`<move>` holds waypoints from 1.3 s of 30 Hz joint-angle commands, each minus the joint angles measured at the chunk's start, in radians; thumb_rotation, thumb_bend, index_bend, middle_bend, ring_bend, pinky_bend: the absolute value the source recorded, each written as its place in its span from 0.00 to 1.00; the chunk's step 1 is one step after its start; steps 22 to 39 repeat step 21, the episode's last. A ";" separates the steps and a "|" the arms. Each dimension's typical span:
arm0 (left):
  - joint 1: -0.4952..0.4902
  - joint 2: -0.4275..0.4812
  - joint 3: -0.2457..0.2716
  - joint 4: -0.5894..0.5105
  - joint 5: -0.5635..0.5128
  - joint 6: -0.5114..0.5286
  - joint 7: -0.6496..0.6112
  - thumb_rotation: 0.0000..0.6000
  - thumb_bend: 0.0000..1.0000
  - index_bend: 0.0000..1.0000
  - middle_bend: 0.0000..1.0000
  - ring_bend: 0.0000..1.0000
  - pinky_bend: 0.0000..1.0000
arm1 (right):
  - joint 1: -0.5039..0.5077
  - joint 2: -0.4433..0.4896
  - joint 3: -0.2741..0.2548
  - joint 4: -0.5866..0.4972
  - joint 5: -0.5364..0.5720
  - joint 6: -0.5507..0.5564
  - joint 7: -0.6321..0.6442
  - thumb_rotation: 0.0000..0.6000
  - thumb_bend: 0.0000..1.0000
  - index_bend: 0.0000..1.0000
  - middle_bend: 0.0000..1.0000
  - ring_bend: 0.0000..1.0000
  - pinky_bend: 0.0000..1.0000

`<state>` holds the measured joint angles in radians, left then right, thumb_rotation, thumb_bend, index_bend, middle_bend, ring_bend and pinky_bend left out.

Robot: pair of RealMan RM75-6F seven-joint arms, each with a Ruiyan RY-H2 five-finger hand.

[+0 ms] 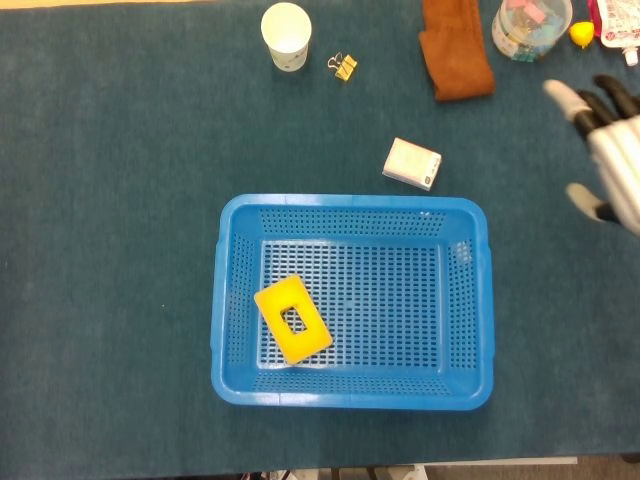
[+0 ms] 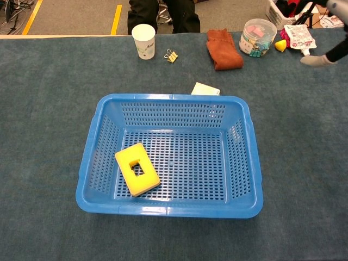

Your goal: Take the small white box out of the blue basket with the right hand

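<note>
The small white box (image 1: 412, 163) lies flat on the blue cloth just behind the far rim of the blue basket (image 1: 480, 300); in the chest view the white box (image 2: 205, 88) peeks over the rim of the blue basket (image 2: 171, 98). My right hand (image 1: 608, 150) is at the right edge of the head view, fingers spread and empty, well to the right of the box. Only part of the right hand (image 2: 326, 56) shows in the chest view. My left hand is out of sight.
A yellow sponge (image 1: 292, 320) lies in the basket's left half. Along the table's far edge stand a paper cup (image 1: 286, 36), a binder clip (image 1: 344, 67), a brown cloth (image 1: 455, 47) and a clear tub of clips (image 1: 530, 26).
</note>
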<state>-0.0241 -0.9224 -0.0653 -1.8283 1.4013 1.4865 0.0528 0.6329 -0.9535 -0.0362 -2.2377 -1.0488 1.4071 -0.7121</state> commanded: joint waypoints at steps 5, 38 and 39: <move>-0.010 -0.016 0.001 0.014 -0.011 -0.014 0.029 1.00 0.23 0.33 0.32 0.23 0.24 | -0.153 0.078 -0.088 -0.007 -0.144 0.078 0.069 1.00 0.19 0.14 0.28 0.13 0.32; -0.023 -0.022 0.001 0.001 -0.003 -0.013 0.050 1.00 0.23 0.33 0.32 0.23 0.24 | -0.303 0.117 -0.067 0.002 -0.279 0.139 0.131 1.00 0.19 0.15 0.28 0.13 0.32; -0.023 -0.022 0.001 0.001 -0.003 -0.013 0.050 1.00 0.23 0.33 0.32 0.23 0.24 | -0.303 0.117 -0.067 0.002 -0.279 0.139 0.131 1.00 0.19 0.15 0.28 0.13 0.32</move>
